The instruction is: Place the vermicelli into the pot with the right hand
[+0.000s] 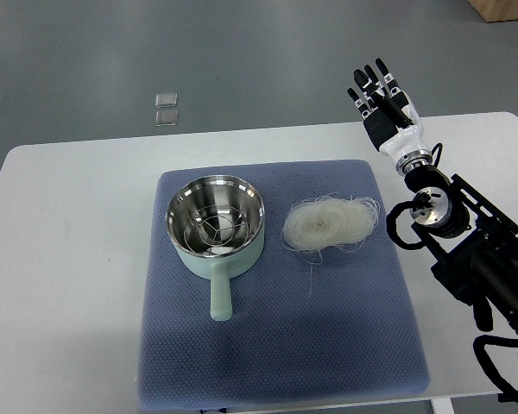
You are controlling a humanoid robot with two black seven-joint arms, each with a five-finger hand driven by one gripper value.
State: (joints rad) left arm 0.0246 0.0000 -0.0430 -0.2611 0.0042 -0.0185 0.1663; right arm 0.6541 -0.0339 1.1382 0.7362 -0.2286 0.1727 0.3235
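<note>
Mat [276,345]: blue, quilted, spread over the middle of the table [60,259], reaching almost to its near edge; carries both task things.
Pot handle [220,293]: pale green, pointing toward the near edge of the table.
Pot [216,222]: pale green outside, shiny metal inside, upright on the left half of the mat; holds a wire rack, otherwise empty of noodles.
Vermicelli [330,222]: loose white nest on the right half of the mat, just beside the pot but apart from it; stray strands trailing toward the near edge.
Right arm: entering from the right edge of the table, black links over the table's right side.
Right robot hand [382,99]: raised over the far right corner of the table, well apart from the vermicelli; fingers spread, holding nothing.
Left robot hand: not in view.
Small clear squares [166,108]: two, on the floor beyond the far edge of the table; not part of the job.
Stage, as judged: reach not yet begun.
Risk: thin, springy strands likely to slip through stiff fingers; a shallow pinch lifting only part of the nest.
Risk: trailing strands snagging on the mat weave or draping over the pot rim instead of dropping in.
Risk: a low pass nudging the light pot sideways.
</note>
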